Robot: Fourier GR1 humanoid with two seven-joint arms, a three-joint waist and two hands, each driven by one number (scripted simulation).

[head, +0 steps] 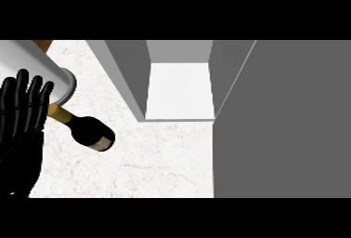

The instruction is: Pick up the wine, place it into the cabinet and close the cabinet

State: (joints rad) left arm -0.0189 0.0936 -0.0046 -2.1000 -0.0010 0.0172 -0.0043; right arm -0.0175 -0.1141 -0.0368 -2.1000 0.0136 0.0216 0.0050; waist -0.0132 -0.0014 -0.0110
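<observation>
The wine bottle (90, 131) has a dark body and a gold neck and stands upright on the marble counter (158, 158), seen from above, left of the middle. Its base points down-right, and its neck runs up-left under a pale grey cylinder (37, 69). My left hand (22, 109) shows at the left edge, open with its fingers up, resting just left of the bottle's neck and not holding it. The grey cabinet (126, 76) stands open at the top middle, with a bare white inside floor (179, 88). Its door (284, 116) is swung open and fills the right side. My right hand does not show.
The pale grey cylinder at the top left hides the bottle's neck end, and the edge of a wooden surface (42, 44) shows behind it. Bare counter runs between the bottle and the cabinet's front edge.
</observation>
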